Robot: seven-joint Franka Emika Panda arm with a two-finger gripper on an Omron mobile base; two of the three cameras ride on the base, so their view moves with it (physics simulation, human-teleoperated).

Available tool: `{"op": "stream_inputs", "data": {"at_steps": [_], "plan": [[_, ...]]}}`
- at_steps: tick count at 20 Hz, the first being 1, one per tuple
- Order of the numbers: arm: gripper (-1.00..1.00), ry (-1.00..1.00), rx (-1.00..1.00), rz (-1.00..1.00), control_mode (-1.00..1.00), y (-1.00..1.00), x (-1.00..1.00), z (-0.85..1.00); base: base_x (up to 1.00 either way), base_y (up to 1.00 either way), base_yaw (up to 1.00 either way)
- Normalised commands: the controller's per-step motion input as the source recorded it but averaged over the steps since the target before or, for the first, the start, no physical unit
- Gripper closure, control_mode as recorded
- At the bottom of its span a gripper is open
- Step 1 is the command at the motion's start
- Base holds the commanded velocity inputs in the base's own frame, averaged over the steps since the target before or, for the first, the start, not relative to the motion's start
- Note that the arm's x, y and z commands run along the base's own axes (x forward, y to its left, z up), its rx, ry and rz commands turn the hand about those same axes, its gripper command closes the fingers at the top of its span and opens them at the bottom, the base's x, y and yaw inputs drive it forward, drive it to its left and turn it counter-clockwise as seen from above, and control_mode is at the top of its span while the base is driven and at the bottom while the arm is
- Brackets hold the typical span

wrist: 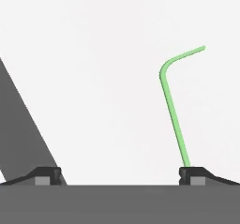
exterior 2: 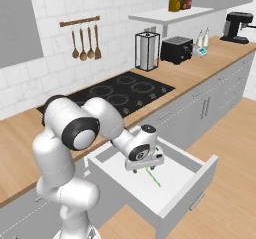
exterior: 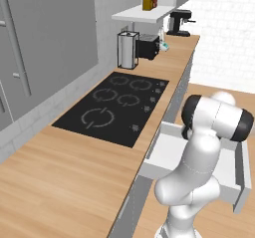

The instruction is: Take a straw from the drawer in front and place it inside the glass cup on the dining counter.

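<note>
The drawer (exterior 2: 176,169) stands pulled out below the worktop, and its pale floor (exterior: 168,153) also shows in the left base view. The bright green straw (exterior 2: 154,177) lies flat on that floor. In the hand view the straw (wrist: 173,107) has a bent top and its lower end runs down to the right fingertip (wrist: 192,174). My gripper (exterior 2: 145,168) hangs low inside the drawer just over the straw, pointing down. The gripper (wrist: 121,175) is open, fingers far apart, nothing between them. The glass cup and the dining counter are out of view.
The black stovetop (exterior 2: 125,90) sits in the wooden worktop (exterior: 74,172) behind the drawer. Further along stand a paper towel holder (exterior 2: 147,51), a toaster (exterior 2: 176,49) and a coffee machine (exterior 2: 237,27). The drawer's front panel (exterior 2: 192,190) juts into the wooden floor aisle.
</note>
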Motion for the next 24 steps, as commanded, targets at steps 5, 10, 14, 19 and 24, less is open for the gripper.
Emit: {"op": "stream_inputs", "data": {"at_steps": [5, 10, 14, 19, 24], "plan": [[-1.00, 0.00, -0.01, 0.00, -1.00, -0.03, 0.21, -0.23, 0.00, 0.00, 0.00], [-1.00, 0.00, 0.00, 0.00, -1.00, -0.12, 0.16, -0.22, 0.00, 0.00, 0.00], [-1.00, 0.00, 0.00, 0.00, -1.00, -0.14, 0.08, -0.19, 0.00, 0.00, 0.00], [-1.00, 0.00, 0.00, 0.00, -1.00, -0.11, 0.12, -0.18, 0.00, 0.00, 0.00], [-1.00, 0.00, 0.00, 0.00, -1.00, -0.08, 0.13, -0.18, 0.00, 0.00, 0.00]]}}
